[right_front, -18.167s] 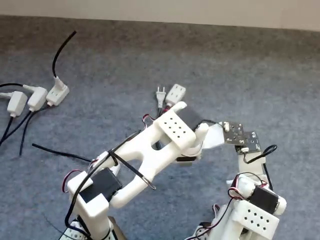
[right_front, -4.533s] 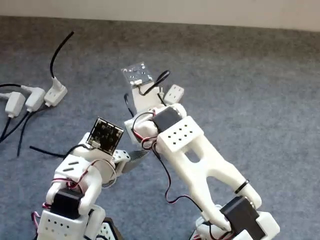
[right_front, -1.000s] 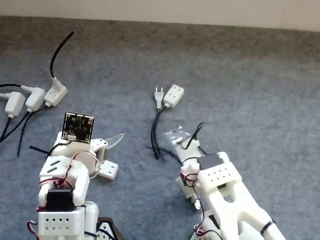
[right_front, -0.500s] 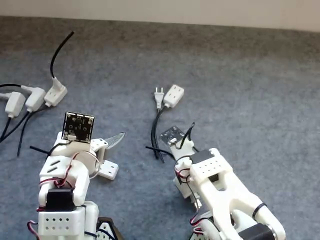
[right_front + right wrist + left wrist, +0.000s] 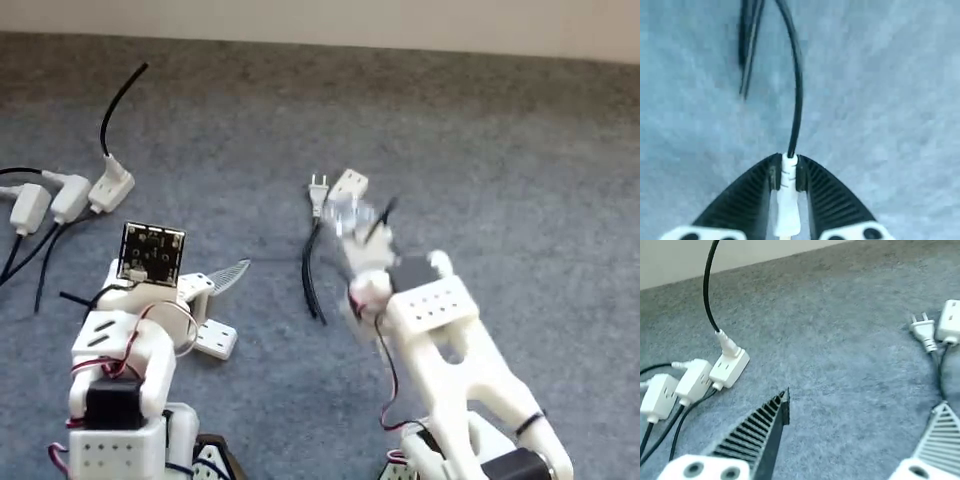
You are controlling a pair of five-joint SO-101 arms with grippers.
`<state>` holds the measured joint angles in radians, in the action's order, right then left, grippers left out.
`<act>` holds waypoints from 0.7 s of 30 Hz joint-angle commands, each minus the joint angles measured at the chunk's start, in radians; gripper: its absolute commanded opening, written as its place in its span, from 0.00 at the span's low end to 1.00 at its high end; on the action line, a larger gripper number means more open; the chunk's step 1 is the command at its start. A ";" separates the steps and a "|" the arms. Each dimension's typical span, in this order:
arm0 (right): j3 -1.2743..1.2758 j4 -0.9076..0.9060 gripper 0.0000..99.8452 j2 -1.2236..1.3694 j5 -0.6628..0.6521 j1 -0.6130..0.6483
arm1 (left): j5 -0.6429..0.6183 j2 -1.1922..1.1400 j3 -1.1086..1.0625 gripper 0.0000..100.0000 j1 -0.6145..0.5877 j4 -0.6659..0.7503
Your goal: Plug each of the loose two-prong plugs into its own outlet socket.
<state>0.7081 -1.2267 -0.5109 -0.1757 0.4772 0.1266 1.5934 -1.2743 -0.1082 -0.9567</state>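
Right wrist, plug (image 5: 785, 207) seemingly lengthwise in pincer (image 5: 786, 160)

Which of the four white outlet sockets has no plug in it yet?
The lone socket beside the loose two-prong plug, apart from the row of three; each of those has a plug in it.

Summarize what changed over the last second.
The right arm swung forward from its drawn-back pose, bringing the right gripper near the loose ends of the black cords; it is shut on a white cord end. The left gripper stayed open and parked, and the plug stayed out of the socket.
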 commanded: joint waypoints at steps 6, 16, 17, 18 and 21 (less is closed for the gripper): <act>-0.687 -0.012 0.01 0.219 0.178 0.133 | -0.006 -0.205 0.433 0.41 0.150 -0.288; -0.624 0.286 0.01 0.228 0.233 0.176 | -0.005 -0.291 0.499 0.41 0.179 -0.330; -0.590 0.320 0.01 0.206 0.259 0.168 | -0.005 -0.283 0.498 0.41 0.205 -0.338; -0.549 0.355 0.01 0.179 0.279 0.166 | -0.006 -0.278 0.489 0.41 0.226 -0.342; -0.414 0.441 0.01 0.073 0.295 0.185 | -0.006 -0.266 0.421 0.41 0.268 -0.313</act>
<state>0.2202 -0.8738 -0.3099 0.0974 0.6598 0.1266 1.3218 -0.8293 0.1220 -1.2927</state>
